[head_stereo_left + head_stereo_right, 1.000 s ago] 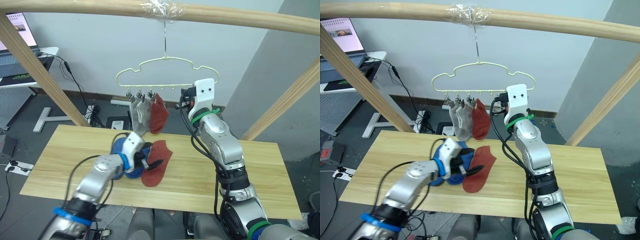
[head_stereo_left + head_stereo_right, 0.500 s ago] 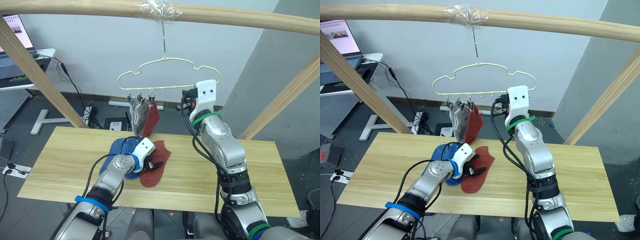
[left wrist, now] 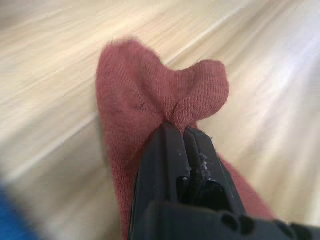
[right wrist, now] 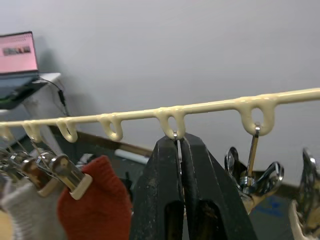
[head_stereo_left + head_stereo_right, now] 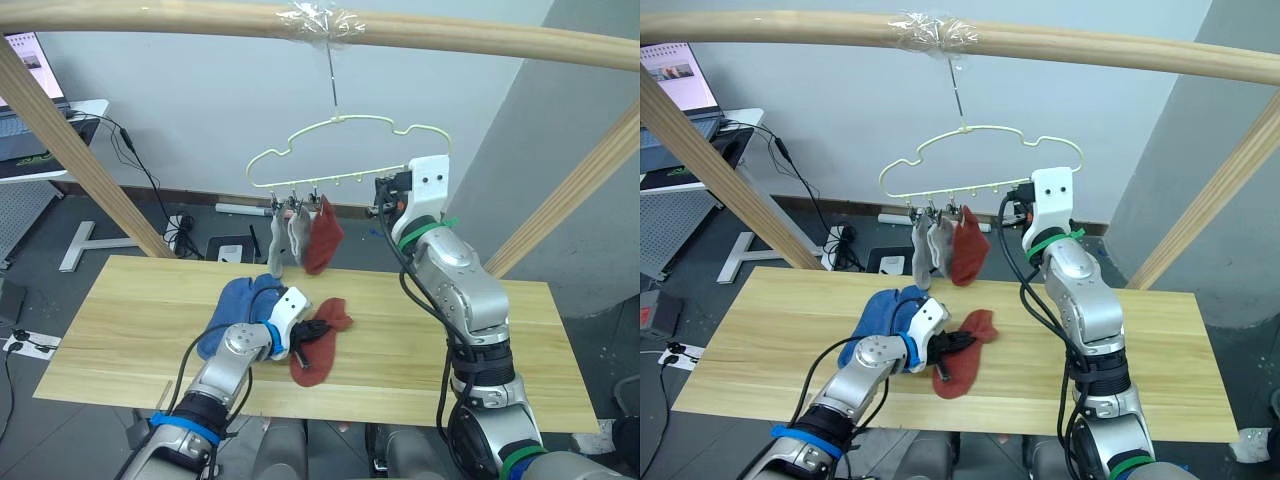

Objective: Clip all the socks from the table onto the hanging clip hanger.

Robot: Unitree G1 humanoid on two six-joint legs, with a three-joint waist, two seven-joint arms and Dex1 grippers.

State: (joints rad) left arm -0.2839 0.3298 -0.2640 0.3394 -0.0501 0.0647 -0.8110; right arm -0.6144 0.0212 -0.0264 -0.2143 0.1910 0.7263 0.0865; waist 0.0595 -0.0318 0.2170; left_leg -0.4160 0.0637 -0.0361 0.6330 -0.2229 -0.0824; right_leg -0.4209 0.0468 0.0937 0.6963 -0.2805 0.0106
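The left tool (image 3: 181, 131) is pinched shut on a fold of the rust-red sock (image 5: 318, 345) lying on the table (image 5: 120, 310), most likely to lift it toward the clip hanger (image 5: 345, 150); two blue socks (image 5: 238, 305) sit just left of it, touching the arm. The right tool (image 4: 179, 145) is closed around a clip's wire under the hanger's bar, seemingly to squeeze the clip open for the sock. Two light grey socks (image 5: 285, 235) and a second rust-red sock (image 5: 322, 235) hang from the left clips; the right clips look free. No readable brand or writing appears on the things.
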